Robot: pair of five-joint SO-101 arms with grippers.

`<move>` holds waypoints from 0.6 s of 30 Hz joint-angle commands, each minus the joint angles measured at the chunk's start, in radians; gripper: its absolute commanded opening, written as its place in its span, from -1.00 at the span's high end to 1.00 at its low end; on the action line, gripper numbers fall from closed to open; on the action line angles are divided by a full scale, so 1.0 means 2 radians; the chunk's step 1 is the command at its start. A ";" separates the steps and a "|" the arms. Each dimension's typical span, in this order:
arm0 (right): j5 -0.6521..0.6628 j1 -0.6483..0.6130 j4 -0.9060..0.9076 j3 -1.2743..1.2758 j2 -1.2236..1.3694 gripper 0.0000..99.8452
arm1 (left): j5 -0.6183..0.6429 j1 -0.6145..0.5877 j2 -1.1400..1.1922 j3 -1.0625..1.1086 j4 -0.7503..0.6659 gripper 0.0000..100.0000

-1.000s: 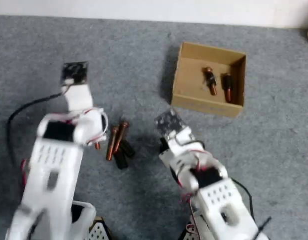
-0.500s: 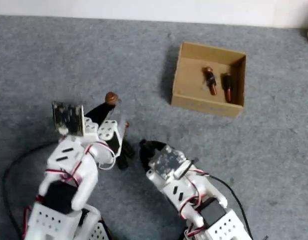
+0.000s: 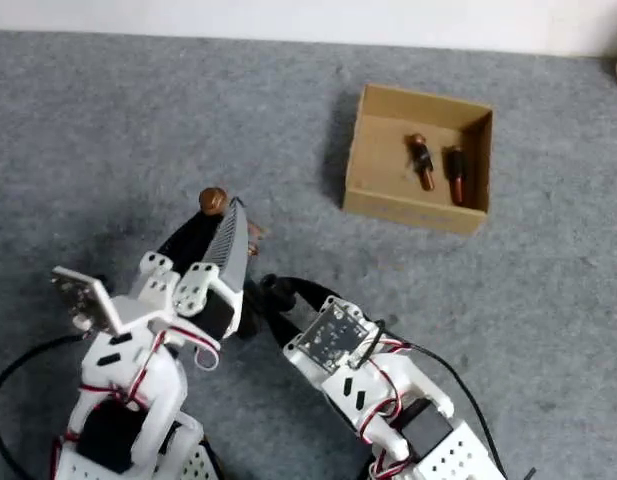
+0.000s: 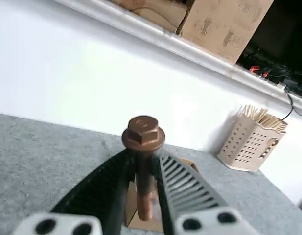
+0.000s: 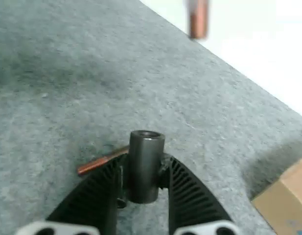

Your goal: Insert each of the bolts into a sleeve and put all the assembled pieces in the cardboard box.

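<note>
Left gripper (image 4: 144, 160) clamps a copper bolt (image 4: 143, 137) by its shank, head up; just beside, right gripper (image 5: 145, 167) grips a dark sleeve (image 5: 146, 152), mouth up, with the bolt's lower tip off-axis beyond that mouth.

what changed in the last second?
The left gripper took a bolt from the pile and lifted it clear, head up. The right gripper swung from beside the box over to the pile, rose, and now grips a sleeve. The cardboard box and the two assembled pieces inside it stayed put.
</note>
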 commanded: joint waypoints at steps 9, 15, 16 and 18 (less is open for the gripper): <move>-0.042 0.046 -0.030 0.000 -0.010 0.99 | 0.008 0.027 -0.007 0.050 0.012 0.99; -0.043 0.050 -0.030 -0.002 -0.010 0.99 | 0.008 0.071 -0.007 0.077 0.012 0.99; -0.043 0.049 -0.030 -0.002 -0.010 0.99 | 0.008 0.075 -0.007 0.080 0.012 0.99; -0.043 0.049 -0.030 -0.003 -0.010 0.99 | 0.008 0.082 -0.007 0.084 0.012 0.99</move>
